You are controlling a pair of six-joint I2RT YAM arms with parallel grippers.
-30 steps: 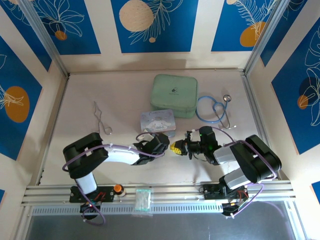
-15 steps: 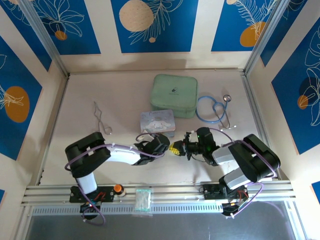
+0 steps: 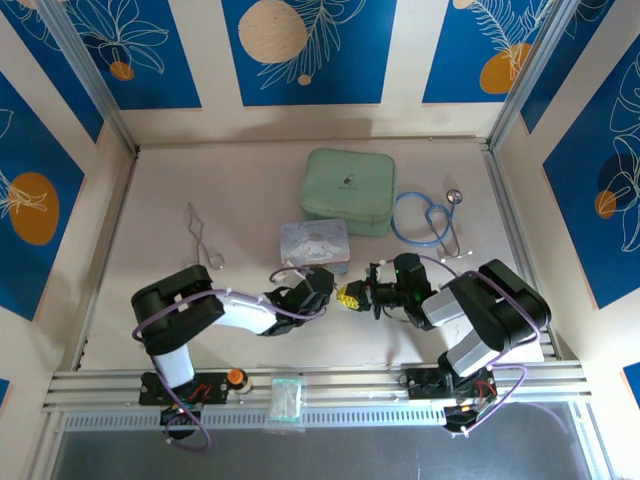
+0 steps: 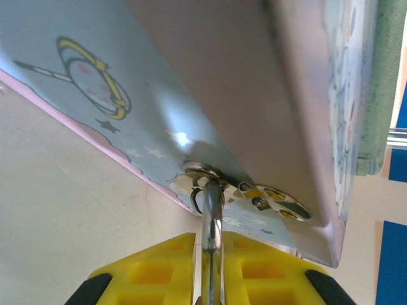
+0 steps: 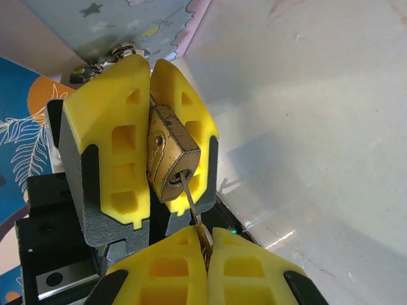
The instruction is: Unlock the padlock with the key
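Note:
The brass padlock (image 5: 170, 155) sits clamped between the yellow fingers (image 5: 114, 127) of my left gripper (image 3: 337, 294), keyhole facing the right wrist camera. Its silver shackle (image 4: 211, 206) rises from between the left gripper (image 4: 212, 244) fingers to a metal ring on the pastel tin (image 4: 222, 95). The thin silvery key (image 5: 189, 197) has its tip in the keyhole, and its head is pinched in my right gripper (image 5: 207, 251). In the top view the two grippers meet just in front of the tin (image 3: 315, 243), with the right gripper (image 3: 364, 294) beside the padlock (image 3: 350, 294).
A green zip case (image 3: 348, 190) lies behind the tin and a blue stethoscope (image 3: 430, 218) to its right. Long silver forceps (image 3: 203, 240) lie at the left. A small clear packet (image 3: 286, 398) rests on the front rail.
The right gripper has barely moved, still holding the key at the padlock. The left arm has barely shifted.

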